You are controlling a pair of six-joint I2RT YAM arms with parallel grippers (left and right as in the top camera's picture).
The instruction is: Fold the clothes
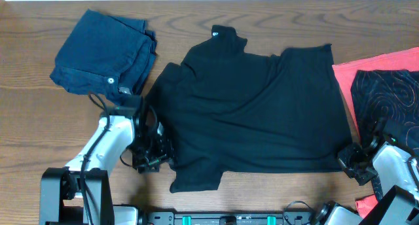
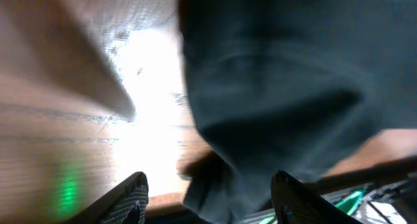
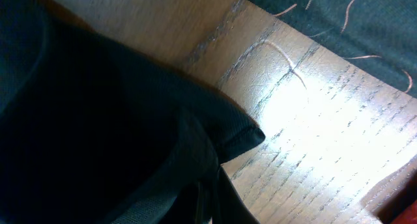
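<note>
Black T-shirt (image 1: 255,107) lies flat on the bench (image 1: 196,16), jeans (image 1: 101,51) just beside its left, red cloth (image 1: 373,71) touching its right (bare wood above); left fingers (image 2: 130,198) spread, right fingers (image 1: 347,156) pinching its corner.

Robot lab workstation, wood-grain tabletop (image 1: 275,16), two white arms (image 1: 108,143) at its near edge, clothes (image 1: 255,114) laid out

End effector (image 3: 212,201) pinching black shirt (image 3: 98,120) corner on table (image 3: 313,133).

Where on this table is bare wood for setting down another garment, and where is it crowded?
Bare table shows left of the left arm, and in the far gap between the jeans and the black shirt. Crowded: the right side, where red cloth under a patterned garment meets the shirt.
</note>
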